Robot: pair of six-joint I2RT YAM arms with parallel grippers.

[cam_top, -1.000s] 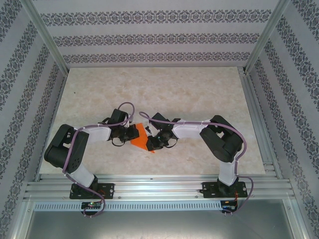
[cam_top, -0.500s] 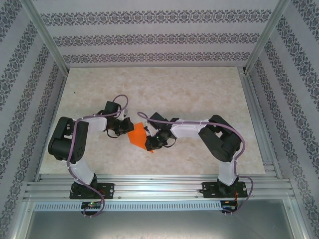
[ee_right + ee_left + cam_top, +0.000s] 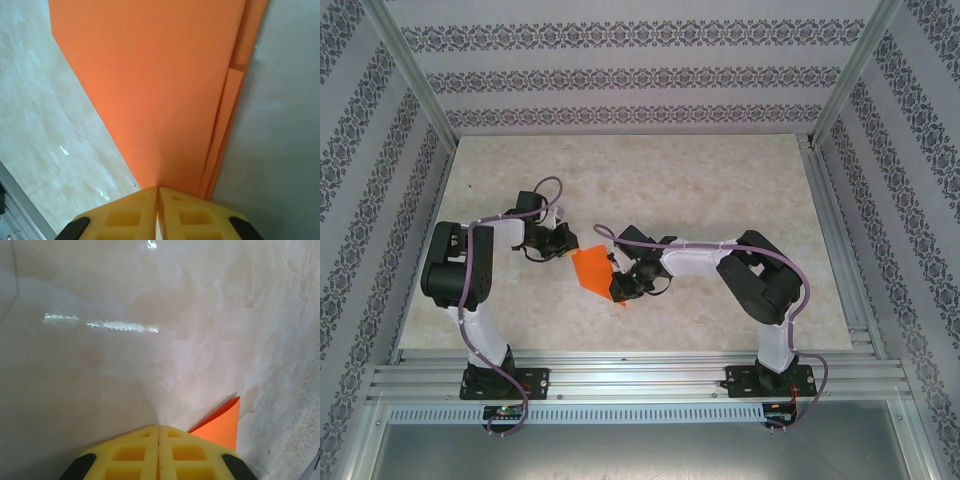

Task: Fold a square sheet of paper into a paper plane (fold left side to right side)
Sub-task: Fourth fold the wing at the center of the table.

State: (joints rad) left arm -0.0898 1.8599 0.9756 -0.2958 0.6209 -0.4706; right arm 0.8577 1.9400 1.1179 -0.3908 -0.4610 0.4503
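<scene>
The square sheet of paper [image 3: 590,270] is bright orange and folded into a pointed shape with layered edges, lying mid-table between my two grippers. My right gripper [image 3: 618,285] is shut on its right side. In the right wrist view the paper [image 3: 165,75] runs straight out from the closed yellow fingertips [image 3: 177,197], with stacked folded edges along its right. My left gripper [image 3: 563,243] is shut at the sheet's upper-left corner. In the left wrist view an orange corner [image 3: 222,427] peeks out past the right finger [image 3: 195,440]. Whether that gripper pinches the paper I cannot tell.
The beige marbled table [image 3: 700,180] stretches open behind and to the right. Patterned walls stand on three sides. An aluminium rail [image 3: 640,375] carrying both arm bases runs along the near edge, and a grooved metal strip [image 3: 840,240] lines the right side.
My left gripper has drawn back up and to the left, uncovering more of the orange paper. The right gripper has stayed on the sheet's right side.
</scene>
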